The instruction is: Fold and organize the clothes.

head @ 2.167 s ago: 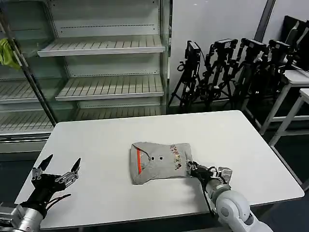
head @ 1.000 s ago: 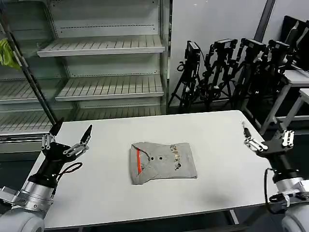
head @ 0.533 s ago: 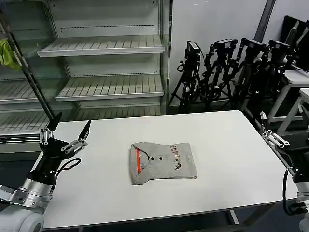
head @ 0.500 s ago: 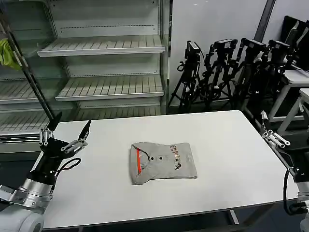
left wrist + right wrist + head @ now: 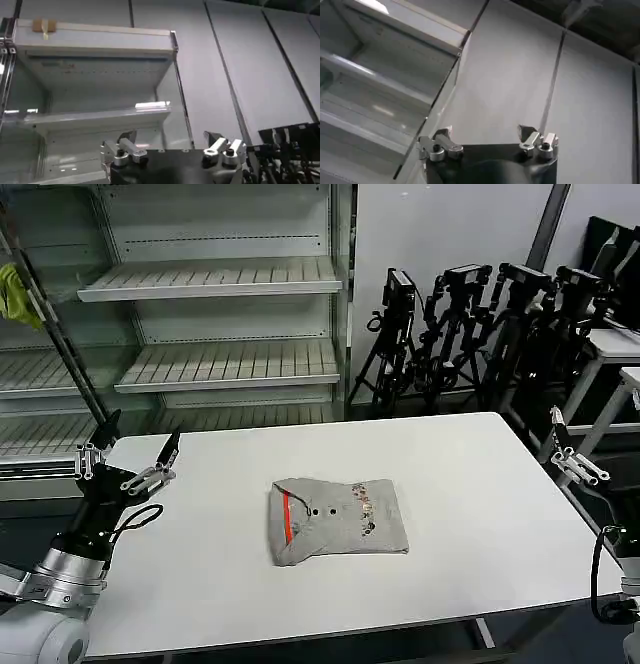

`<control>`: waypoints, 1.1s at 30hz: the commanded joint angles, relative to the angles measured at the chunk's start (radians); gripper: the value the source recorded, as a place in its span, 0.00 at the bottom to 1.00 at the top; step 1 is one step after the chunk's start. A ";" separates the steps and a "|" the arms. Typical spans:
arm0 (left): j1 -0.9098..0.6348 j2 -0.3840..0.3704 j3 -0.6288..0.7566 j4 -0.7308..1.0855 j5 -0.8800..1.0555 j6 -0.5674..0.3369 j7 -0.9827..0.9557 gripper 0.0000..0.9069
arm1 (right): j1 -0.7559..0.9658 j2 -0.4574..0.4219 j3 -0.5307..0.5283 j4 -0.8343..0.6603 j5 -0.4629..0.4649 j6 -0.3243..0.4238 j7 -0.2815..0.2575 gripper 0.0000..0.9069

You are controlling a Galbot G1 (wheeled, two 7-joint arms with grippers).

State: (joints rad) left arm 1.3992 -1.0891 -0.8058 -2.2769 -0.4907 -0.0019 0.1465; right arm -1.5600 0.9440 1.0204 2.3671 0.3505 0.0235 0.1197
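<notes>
While the folded T-shirt [image 5: 338, 520] lies alone near the middle of the white table [image 5: 480, 484], both arms stand raised at the table's outer edges in the head view. The shirt is a compact grey rectangle, its red collar strip toward the robot's left and its small coloured print facing up. The left gripper [image 5: 127, 459] is held above the table's left edge, fingers spread wide and holding nothing, well apart from the shirt. The right gripper [image 5: 572, 459] pokes up beside the table's right edge, also well clear of the shirt; its fingers are spread wide. Empty shelves [image 5: 210, 279] and a row of tripods [image 5: 470, 334] stand behind.

In the left wrist view, the left gripper [image 5: 172, 145] points upward at a shelf unit [image 5: 95, 80] and wall panels, fingers apart and empty.

In the right wrist view, the right gripper [image 5: 487, 137] likewise aims up at a shelf and grey wall [image 5: 520, 75], fingers spread, gripping nothing.
</notes>
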 commanded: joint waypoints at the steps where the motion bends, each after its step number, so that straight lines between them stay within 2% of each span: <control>1: -0.003 -0.003 0.006 0.003 0.007 -0.005 -0.001 1.00 | 0.010 0.002 -0.007 -0.008 -0.008 0.009 0.006 1.00; 12: -0.008 -0.005 0.005 0.011 0.012 -0.006 -0.002 1.00 | 0.026 -0.004 -0.019 -0.030 -0.054 0.008 0.017 1.00; 33: -0.009 -0.011 -0.003 -0.004 0.013 -0.004 0.000 1.00 | 0.029 -0.001 -0.013 -0.029 -0.056 -0.001 0.013 1.00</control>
